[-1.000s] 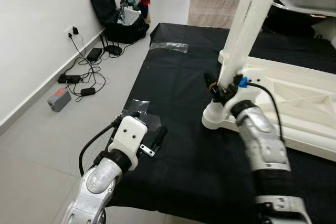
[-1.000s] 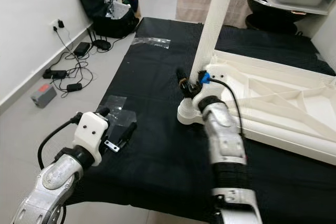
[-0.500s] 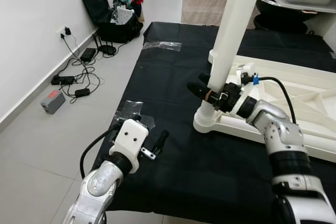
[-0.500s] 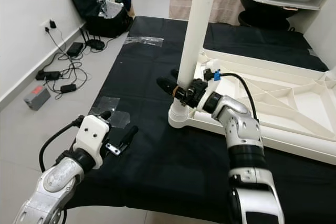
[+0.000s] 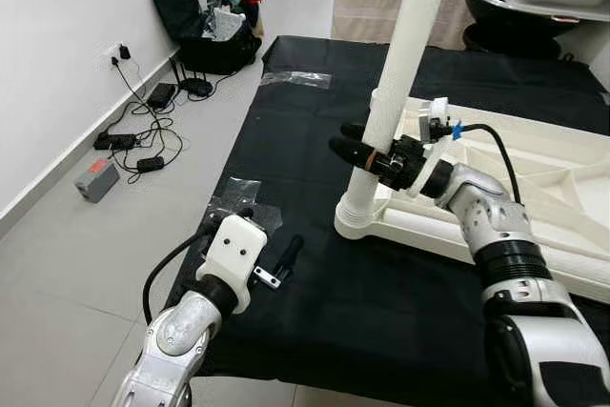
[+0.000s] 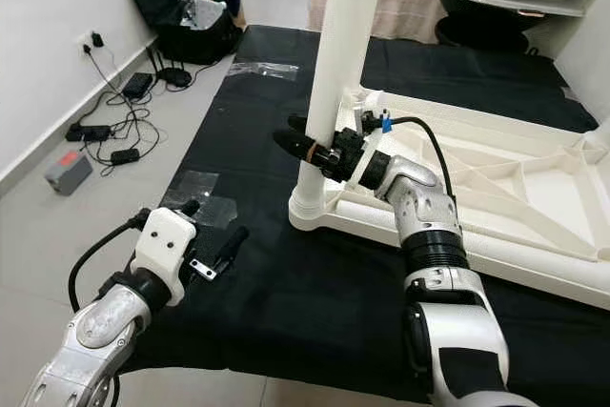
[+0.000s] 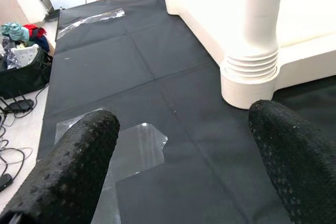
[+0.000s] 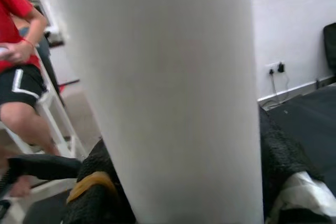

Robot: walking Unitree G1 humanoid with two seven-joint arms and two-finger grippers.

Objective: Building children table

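Swung leftward since a second ago, the right gripper (image 5: 367, 147) clamps the stiff, smooth white table leg (image 5: 394, 88) just above its socket on the upturned tabletop (image 5: 534, 178), a sensible low hold, while the left gripper (image 5: 272, 253) hangs open.

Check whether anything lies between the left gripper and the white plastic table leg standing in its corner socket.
Nothing visible does. From the left gripper, open, bare black cloth runs to the white plastic table leg. A clear plastic sheet lies flat off to one side.
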